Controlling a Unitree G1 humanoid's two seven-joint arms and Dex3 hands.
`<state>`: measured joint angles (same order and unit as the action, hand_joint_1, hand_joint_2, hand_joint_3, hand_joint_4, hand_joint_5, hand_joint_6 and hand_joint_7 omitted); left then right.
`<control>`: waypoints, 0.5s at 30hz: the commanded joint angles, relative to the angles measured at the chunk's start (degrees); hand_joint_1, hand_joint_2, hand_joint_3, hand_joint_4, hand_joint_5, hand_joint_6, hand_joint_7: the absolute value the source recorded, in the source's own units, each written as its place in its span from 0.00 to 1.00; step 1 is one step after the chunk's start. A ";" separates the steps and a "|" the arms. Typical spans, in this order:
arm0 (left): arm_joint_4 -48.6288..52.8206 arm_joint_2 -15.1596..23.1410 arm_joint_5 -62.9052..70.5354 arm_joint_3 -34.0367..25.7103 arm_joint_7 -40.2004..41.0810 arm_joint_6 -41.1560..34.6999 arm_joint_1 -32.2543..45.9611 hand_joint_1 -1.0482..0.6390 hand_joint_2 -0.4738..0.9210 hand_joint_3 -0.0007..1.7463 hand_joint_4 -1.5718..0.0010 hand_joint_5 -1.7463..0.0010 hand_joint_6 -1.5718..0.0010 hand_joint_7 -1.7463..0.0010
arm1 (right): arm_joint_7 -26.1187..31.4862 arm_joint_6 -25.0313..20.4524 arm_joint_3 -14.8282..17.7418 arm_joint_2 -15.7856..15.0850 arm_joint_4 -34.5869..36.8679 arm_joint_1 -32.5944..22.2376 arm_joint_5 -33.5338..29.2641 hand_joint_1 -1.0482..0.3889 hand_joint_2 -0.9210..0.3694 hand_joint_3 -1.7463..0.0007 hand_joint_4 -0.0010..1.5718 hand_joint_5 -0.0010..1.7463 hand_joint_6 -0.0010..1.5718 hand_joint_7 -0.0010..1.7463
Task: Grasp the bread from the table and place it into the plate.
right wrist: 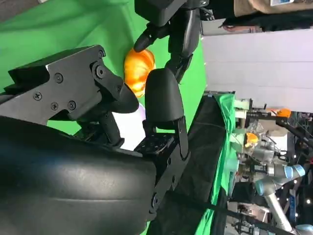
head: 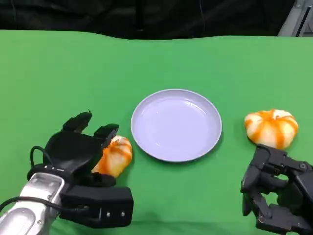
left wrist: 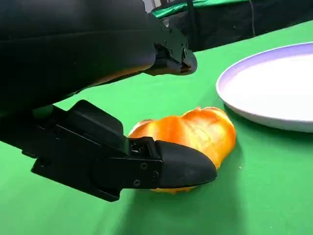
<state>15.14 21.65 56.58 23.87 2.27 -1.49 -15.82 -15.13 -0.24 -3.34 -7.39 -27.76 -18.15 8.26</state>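
Your left robot hand [head: 80, 147] sits low on the green tabletop [head: 58, 73], just left of the plate [head: 176, 124]. Its fingers [head: 105, 131] reach over the near bread [head: 114, 155], which lies on the cloth just beside the plate's left rim. In the left wrist view, one finger [left wrist: 181, 166] lies along the front of that bread [left wrist: 195, 132] and another [left wrist: 171, 54] arches above it with a gap. You can see the hand cupped around the bread, but the bread rests on the cloth and the hand does not have hold of it yet.

Your right robot hand [head: 276, 188] is at the lower right, near the second bread [head: 271, 127], which lies on the tabletop to the right of the plate, apart from its rim. The hand's fingers are curled and nearly closed with nothing between them; they stop short of the bread. In the right wrist view the fingers [right wrist: 164, 98] stand apart, with the bread by your left hand beyond them.
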 commanded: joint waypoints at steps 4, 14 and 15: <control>3.09 -0.35 -2.06 0.06 1.15 -0.74 -1.29 0.04 1.00 0.32 1.00 1.00 0.87 0.99 | 0.01 0.76 0.27 -0.54 -0.48 -0.34 0.07 0.70 0.17 0.43 0.48 1.00 0.43 0.87; 8.49 -1.67 -4.81 0.81 1.32 -1.26 -3.61 0.07 1.00 0.40 1.00 1.00 0.87 1.00 | 0.00 0.61 0.20 -0.49 -1.22 -0.75 0.30 0.70 0.18 0.42 0.49 1.00 0.43 0.87; 8.63 -1.63 -4.93 0.93 1.42 -1.28 -3.70 0.07 1.00 0.41 1.00 1.00 0.87 1.00 | 0.00 0.60 0.20 -0.49 -1.22 -0.75 0.30 0.70 0.18 0.42 0.49 1.00 0.43 0.87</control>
<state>22.80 19.70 52.06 24.75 3.09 -2.39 -18.29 -15.15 -0.04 -3.37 -7.39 -28.20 -18.53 8.32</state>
